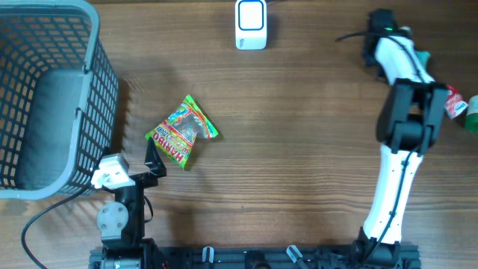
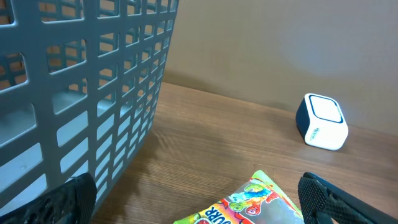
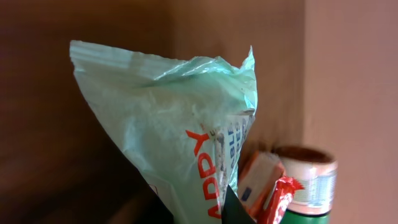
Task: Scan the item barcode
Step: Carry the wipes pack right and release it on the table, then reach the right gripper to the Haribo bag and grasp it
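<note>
gripping the pale green bag (image 3: pixel 180 124) in our right gripper (image 3: pixel 231 210), well off the scanner (image 1: pixel 250 24); we judge the scan done. left gripper (image 2: pixel 193 186) hangs open.

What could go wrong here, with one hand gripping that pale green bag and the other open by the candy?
The right hand pinches the pale green bag by one end; the floppy plastic might slip or crumple over its barcode as it is set down with the things at the right. The open left hand sits close to the candy bag and might nudge it away.
</note>
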